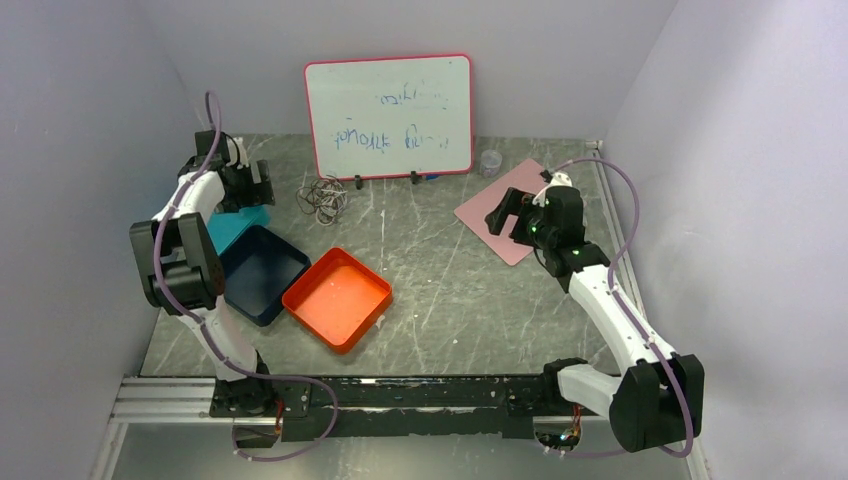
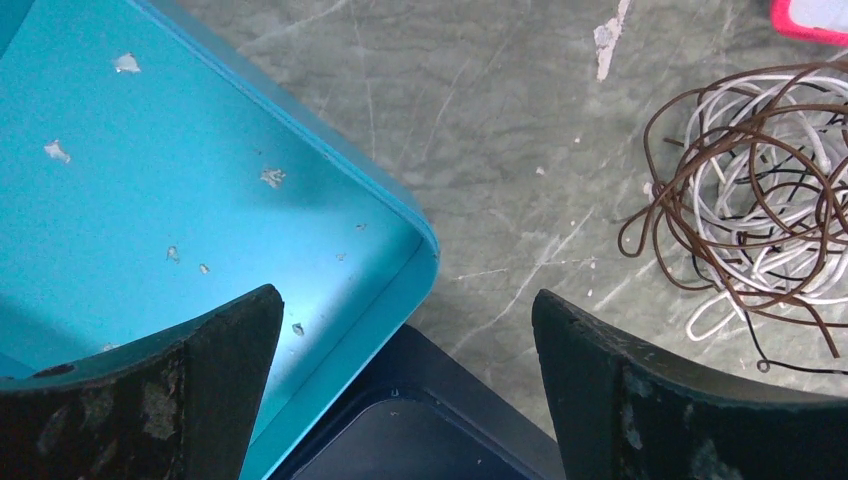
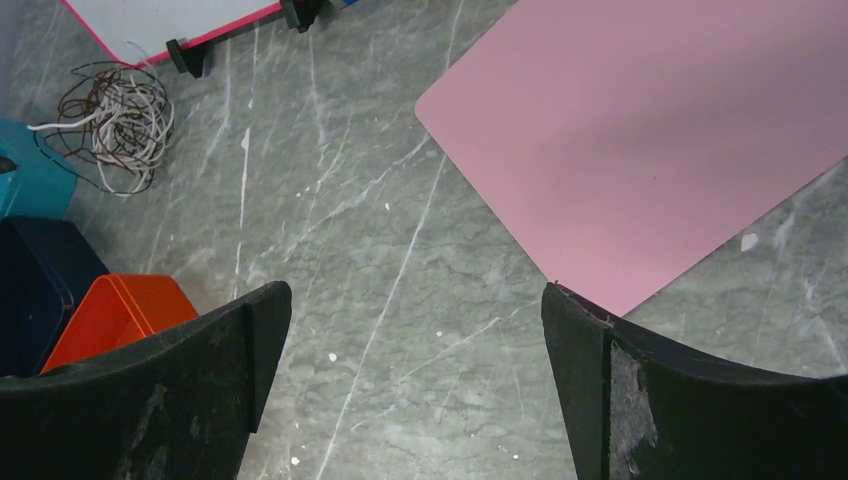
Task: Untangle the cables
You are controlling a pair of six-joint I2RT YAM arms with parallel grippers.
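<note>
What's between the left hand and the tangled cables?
Just bare tabletop with a few white flecks, as the left wrist view shows. The open left hand is over the teal tray's corner, clear of the cables.

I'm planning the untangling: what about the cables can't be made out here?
Top external: cables too small; strands merge.
Left wrist: their right side is cut off by the frame edge.
Right wrist: they lie far off and small; crossings unreadable.
Cord count: cannot tell.
</note>
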